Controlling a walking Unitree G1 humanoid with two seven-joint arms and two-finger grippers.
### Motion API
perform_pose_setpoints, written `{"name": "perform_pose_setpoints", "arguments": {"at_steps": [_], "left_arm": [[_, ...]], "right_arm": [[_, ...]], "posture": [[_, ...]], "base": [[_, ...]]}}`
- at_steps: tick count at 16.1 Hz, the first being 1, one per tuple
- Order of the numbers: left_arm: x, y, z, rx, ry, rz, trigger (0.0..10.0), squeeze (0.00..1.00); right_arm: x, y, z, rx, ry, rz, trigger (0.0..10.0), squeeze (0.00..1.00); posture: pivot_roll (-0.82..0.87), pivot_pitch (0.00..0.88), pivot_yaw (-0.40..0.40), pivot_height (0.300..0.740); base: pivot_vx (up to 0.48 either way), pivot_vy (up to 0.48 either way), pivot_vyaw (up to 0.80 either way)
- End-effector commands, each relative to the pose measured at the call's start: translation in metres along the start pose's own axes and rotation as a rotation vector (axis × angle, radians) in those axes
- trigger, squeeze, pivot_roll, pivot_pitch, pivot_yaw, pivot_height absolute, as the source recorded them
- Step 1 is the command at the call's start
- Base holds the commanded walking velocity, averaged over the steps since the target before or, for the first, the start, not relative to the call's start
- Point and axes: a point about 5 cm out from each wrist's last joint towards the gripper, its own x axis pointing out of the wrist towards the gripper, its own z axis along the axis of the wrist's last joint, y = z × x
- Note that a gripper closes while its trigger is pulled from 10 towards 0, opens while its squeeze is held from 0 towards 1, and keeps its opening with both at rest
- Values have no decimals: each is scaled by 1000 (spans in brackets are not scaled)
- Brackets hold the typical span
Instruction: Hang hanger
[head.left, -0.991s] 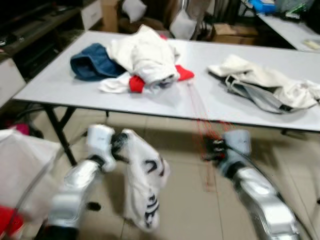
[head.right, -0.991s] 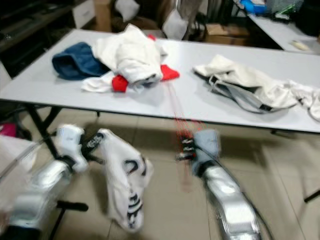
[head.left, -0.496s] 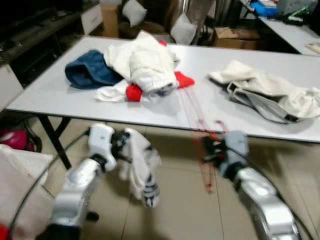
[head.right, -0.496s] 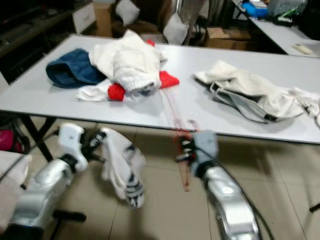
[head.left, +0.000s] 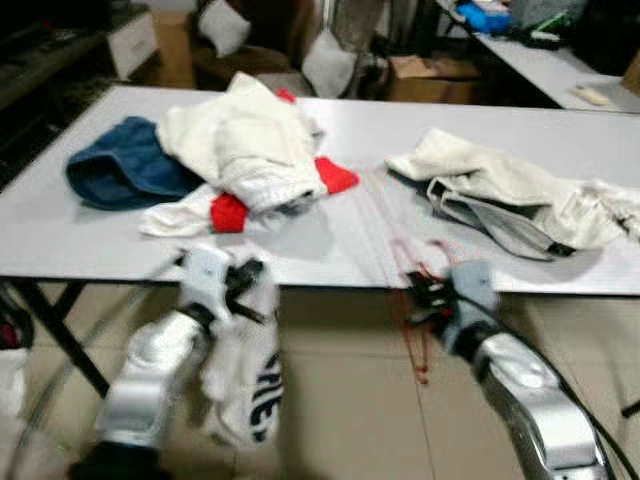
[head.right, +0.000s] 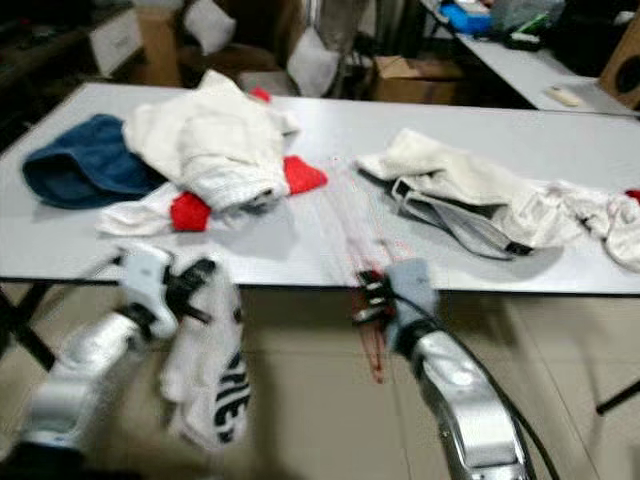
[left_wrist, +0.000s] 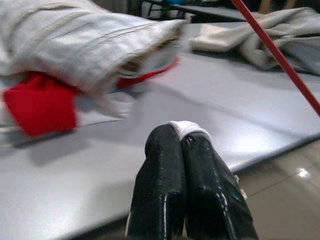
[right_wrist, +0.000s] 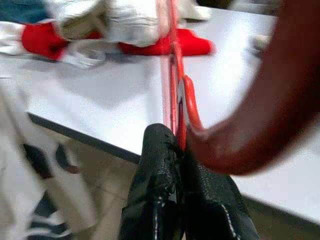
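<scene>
My right gripper (head.left: 418, 292) is shut on a thin red hanger (head.left: 405, 258) just below the front edge of the white table (head.left: 90, 240); the hanger's hook (right_wrist: 235, 125) curves close in the right wrist view. Its red wire (head.right: 345, 225) reaches up over the tabletop. My left gripper (head.left: 250, 285) is shut on a white garment with black print (head.left: 250, 375), which hangs down toward the floor. A fold of white cloth (left_wrist: 186, 128) is pinched between the left fingertips.
On the table lie a pile of white and red clothes (head.left: 255, 150), a blue garment (head.left: 125, 170) at the left and a white and grey garment (head.left: 510, 195) at the right. Black table legs (head.left: 50, 335) stand at the left. Boxes and a second table (head.left: 540, 60) stand behind.
The camera has moved closer and rightward along the table. The white garment in my left gripper has swung and now hangs lower. The right gripper keeps the hanger near the table edge.
</scene>
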Motion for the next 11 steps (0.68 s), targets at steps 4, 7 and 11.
{"name": "perform_pose_setpoints", "arguments": {"at_steps": [4,7,11], "left_arm": [[22,-10,51,61,-147,-117,10000,0],[32,0,70,128,-163,-127,10000,0],[46,17,91,195,-166,-94,10000,0]], "right_arm": [[-34,-19,21,-141,26,297,10000,0],[-56,-29,30,-255,121,442,10000,0],[-78,-43,46,-306,184,544,10000,0]], "posture": [[-56,0,-14,740],[-56,0,-15,740],[-55,0,-19,740]], "base": [[358,0,0],[356,0,0],[358,0,0]]}}
